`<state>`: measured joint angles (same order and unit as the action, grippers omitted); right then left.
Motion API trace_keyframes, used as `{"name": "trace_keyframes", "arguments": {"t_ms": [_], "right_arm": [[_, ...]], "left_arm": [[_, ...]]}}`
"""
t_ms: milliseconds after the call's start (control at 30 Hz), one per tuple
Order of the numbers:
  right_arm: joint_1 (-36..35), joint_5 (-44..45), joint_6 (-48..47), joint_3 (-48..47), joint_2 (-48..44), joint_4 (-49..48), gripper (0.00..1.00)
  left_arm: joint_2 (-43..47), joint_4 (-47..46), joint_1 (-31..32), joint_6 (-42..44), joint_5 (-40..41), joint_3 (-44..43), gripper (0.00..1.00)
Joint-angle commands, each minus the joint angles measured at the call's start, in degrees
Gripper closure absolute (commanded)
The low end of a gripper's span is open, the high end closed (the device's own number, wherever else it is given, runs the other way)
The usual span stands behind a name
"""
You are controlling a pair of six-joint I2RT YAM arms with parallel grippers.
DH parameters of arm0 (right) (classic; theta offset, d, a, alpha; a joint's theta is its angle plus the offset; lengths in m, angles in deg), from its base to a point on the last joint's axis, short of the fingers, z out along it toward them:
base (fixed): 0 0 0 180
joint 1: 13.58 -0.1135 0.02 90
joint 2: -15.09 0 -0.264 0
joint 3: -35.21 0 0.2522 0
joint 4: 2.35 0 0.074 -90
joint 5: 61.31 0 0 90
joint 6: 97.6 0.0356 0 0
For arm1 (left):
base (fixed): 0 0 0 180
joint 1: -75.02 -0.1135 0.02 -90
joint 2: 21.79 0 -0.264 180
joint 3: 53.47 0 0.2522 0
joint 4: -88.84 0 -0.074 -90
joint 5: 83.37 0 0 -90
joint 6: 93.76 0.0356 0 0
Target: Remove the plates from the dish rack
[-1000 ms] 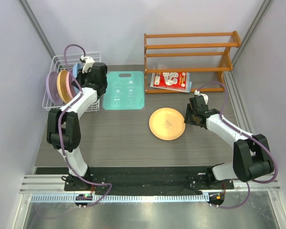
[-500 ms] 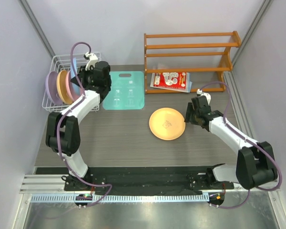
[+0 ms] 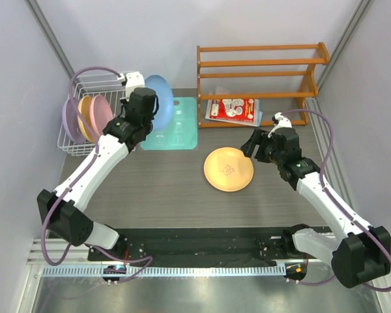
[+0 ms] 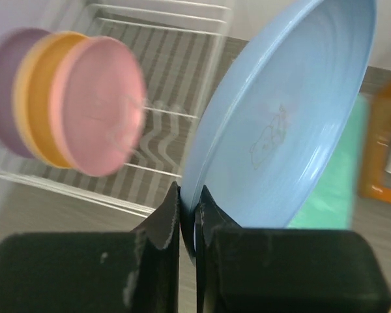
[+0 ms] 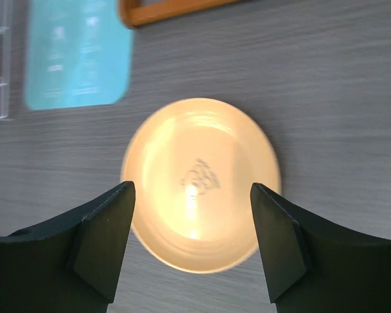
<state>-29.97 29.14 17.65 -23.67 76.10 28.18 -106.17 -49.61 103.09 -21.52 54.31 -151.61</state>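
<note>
My left gripper (image 3: 150, 104) (image 4: 188, 193) is shut on the rim of a light blue plate (image 3: 160, 95) (image 4: 287, 124) and holds it on edge in the air, just right of the white wire dish rack (image 3: 85, 81) (image 4: 182, 39). A pink plate (image 3: 101, 112) (image 4: 104, 104), an orange plate (image 3: 85, 116) (image 4: 42, 91) and a lavender plate (image 3: 70, 117) (image 4: 3, 85) stand upright in the rack. A yellow plate (image 3: 229, 169) (image 5: 202, 182) lies flat on the table. My right gripper (image 3: 251, 147) (image 5: 192, 192) is open and empty above its right edge.
A teal cutting board (image 3: 179, 130) (image 5: 78, 52) lies flat right of the rack, below the held plate. An orange wooden shelf rack (image 3: 260, 72) stands at the back right, with a red and white pack (image 3: 232, 109) under it.
My left gripper has lifted the light blue plate out of the rack and carried it right. My right gripper has risen and moved slightly left over the yellow plate's edge.
</note>
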Motion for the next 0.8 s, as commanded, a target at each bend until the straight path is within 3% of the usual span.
{"name": "trace_keyframes", "arguments": {"t_ms": [0, 67, 233, 467, 767], "right_arm": [[-0.05, -17.99, 7.06, 1.79, 0.85, -15.96, 0.23], [0.03, -21.0, 9.89, 2.49, 2.0, -22.89, 0.23], [-0.14, -23.48, 12.62, 2.41, 6.65, -28.19, 0.23], [-0.05, -23.3, 12.71, 2.32, 12.89, -30.04, 0.24], [-0.14, -24.09, 11.31, 1.79, 18.17, -31.01, 0.32]], "left_arm": [[2.46, 1.04, 0.22, -14.56, -26.89, 6.32, 1.0], [2.81, -1.67, 0.31, -16.6, -31.83, 8.96, 1.0], [3.61, -6.25, 0.84, -21.25, -44.23, 15.2, 1.0], [5.71, -9.59, 3.47, -23.55, -46.71, 19.34, 1.0], [6.42, -11.27, 5.76, -24.43, -47.51, 20.66, 1.0]]}}
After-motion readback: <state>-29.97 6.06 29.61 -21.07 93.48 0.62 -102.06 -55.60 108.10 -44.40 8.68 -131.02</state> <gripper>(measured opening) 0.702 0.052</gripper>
